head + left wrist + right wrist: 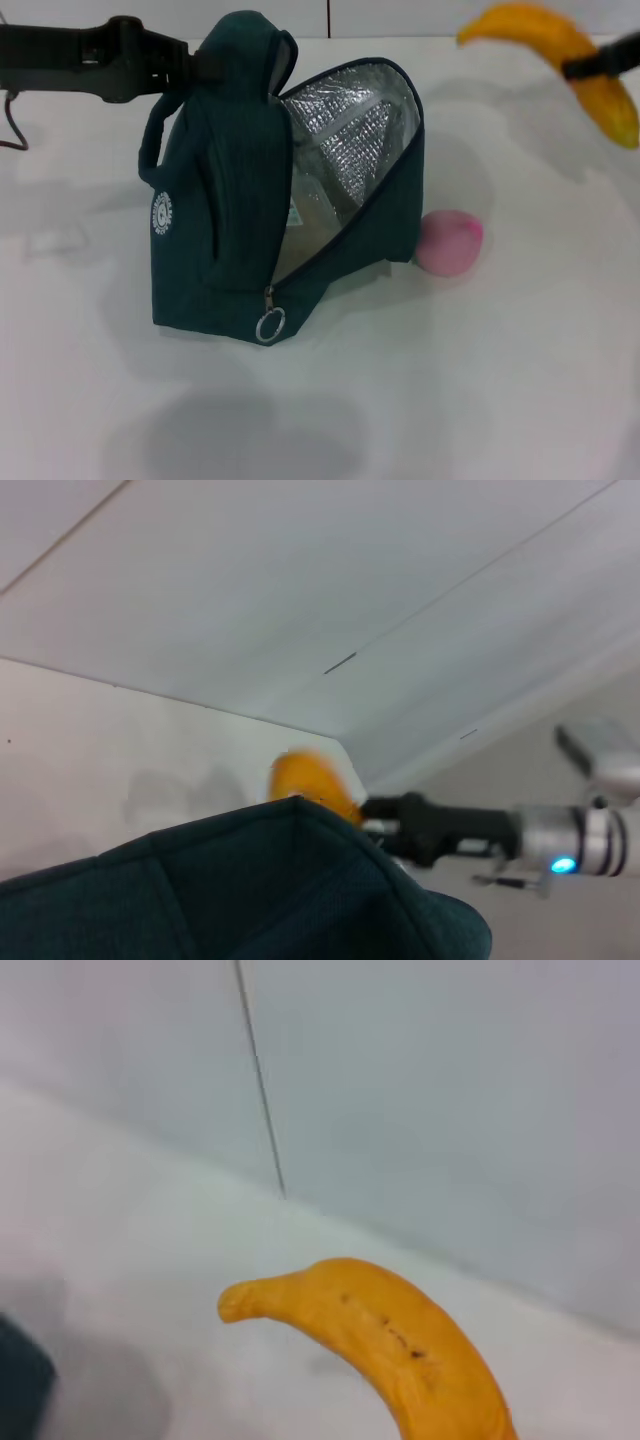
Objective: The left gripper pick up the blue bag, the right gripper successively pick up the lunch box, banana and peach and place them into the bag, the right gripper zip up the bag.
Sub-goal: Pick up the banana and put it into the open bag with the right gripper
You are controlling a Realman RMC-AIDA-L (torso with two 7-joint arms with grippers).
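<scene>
The blue bag [215,200] stands upright on the white table, its flap open and its silver foil lining [350,130] showing. My left gripper [196,66] is shut on the bag's top and holds it up. The bag's top edge also fills the bottom of the left wrist view [250,890]. My right gripper [588,66] is shut on the banana [570,50] and holds it in the air, up and to the right of the bag. The banana also shows in the right wrist view [390,1340] and the left wrist view [310,780]. The peach [448,241] lies on the table against the bag's right side. The lunch box is not clearly visible.
The zip's ring pull [270,326] hangs at the bag's lower front. A white wall [400,15] runs along the table's far edge. The right arm's silver cuff [575,845] shows in the left wrist view.
</scene>
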